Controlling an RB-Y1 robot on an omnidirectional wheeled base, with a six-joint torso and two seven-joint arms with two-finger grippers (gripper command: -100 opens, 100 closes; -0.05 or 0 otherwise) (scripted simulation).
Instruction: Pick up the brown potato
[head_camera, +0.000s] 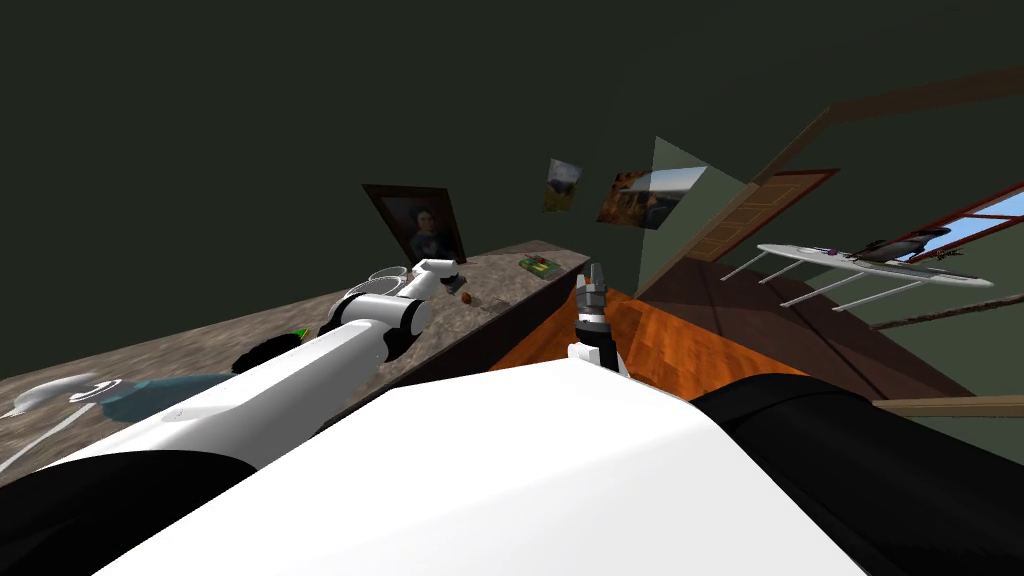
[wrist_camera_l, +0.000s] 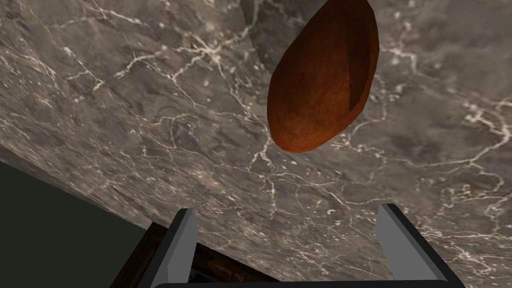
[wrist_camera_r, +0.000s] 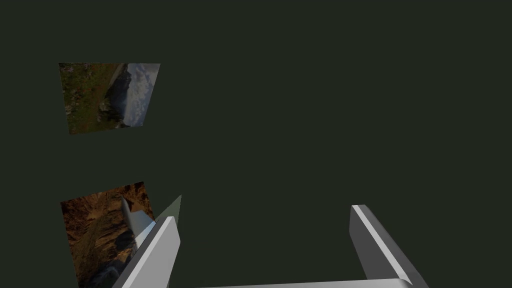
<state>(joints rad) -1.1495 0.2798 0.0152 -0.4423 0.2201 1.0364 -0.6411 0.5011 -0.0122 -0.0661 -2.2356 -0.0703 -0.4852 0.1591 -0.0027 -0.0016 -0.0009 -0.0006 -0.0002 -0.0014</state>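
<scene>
Approach step. Left gripper (wrist_camera_l: 287, 207), fingers apart, short of potato (wrist_camera_l: 322, 75) ahead on marbled counter (wrist_camera_l: 125, 100). Next: advance, straddle, close. Right gripper (wrist_camera_r: 262, 214) apart, idle.

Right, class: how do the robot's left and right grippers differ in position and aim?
The left gripper is over the marbled counter; the right gripper is off its edge. The left gripper points at the brown potato; the right gripper points away from it. Both are open and empty.
</scene>
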